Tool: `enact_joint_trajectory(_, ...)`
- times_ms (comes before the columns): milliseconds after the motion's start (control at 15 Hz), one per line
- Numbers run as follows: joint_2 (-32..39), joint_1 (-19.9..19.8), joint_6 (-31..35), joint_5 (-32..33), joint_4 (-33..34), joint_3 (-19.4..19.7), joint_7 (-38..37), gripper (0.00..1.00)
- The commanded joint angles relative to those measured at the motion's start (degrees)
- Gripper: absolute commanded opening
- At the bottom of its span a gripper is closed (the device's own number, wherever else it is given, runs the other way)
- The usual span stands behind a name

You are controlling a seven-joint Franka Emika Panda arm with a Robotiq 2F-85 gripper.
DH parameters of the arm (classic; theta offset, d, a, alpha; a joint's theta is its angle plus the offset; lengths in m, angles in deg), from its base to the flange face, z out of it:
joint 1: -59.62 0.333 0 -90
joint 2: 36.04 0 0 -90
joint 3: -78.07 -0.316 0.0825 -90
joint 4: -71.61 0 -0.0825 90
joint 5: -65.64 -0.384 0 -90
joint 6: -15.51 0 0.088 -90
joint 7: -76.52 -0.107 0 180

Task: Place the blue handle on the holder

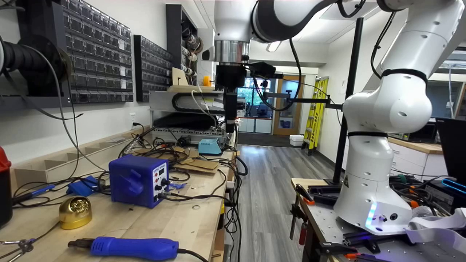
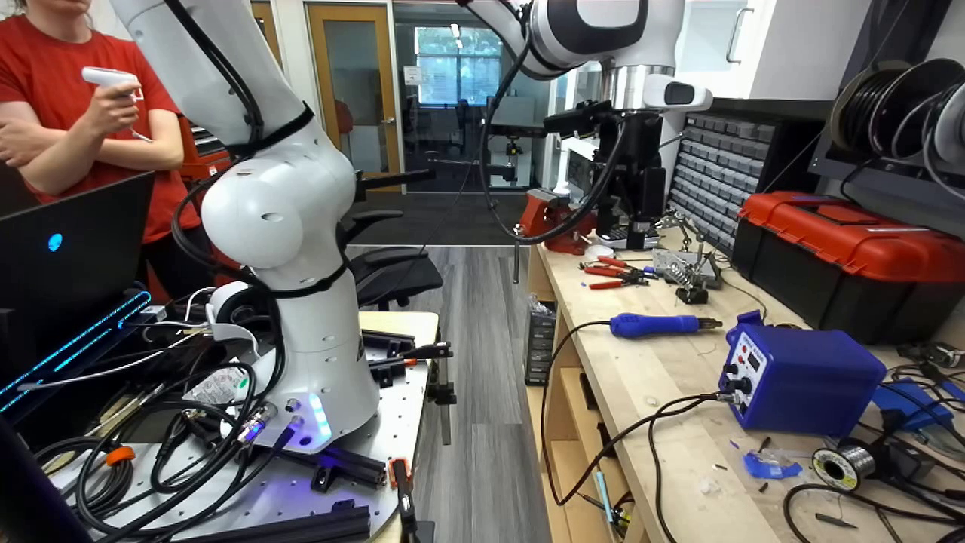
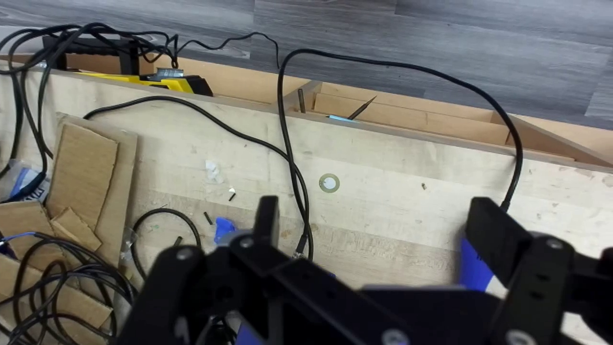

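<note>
The blue handle (image 1: 134, 248) lies flat on the wooden bench with a metal nozzle at one end and a black cable at the other. It also shows in an exterior view (image 2: 654, 324). In the wrist view the handle (image 3: 471, 266) is mostly hidden behind a finger. The holder, a dark-blue box (image 1: 127, 171) with knobs on a white panel, stands upright on the bench; it also shows in an exterior view (image 2: 810, 381). A blue bracket (image 1: 134, 183) sticks out from its side. My gripper (image 3: 375, 215) is open and empty, pointing down above the bench, apart from both.
A gold tip cleaner (image 1: 75, 214) stands near the holder. Black cables (image 3: 292, 158) cross the bench and hang over its edge. Cardboard pieces (image 3: 86, 172) lie on the bench. Red-handled pliers (image 2: 611, 273), a helping-hands stand (image 2: 690, 275) and a toolbox (image 2: 852, 264) are nearby.
</note>
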Motion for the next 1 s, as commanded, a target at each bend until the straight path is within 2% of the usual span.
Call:
enact_joint_trajectory(0,2.17,1.98,1.27,-3.16,0.54,0.41,-0.95,1.00)
enact_joint_trajectory(333,7.45,3.93,5.44,-6.82,1.31,-0.61,-2.39,1.00)
enact_joint_trajectory(933,18.19,5.57,13.68,-7.00,4.64,-1.95,-5.58,1.00)
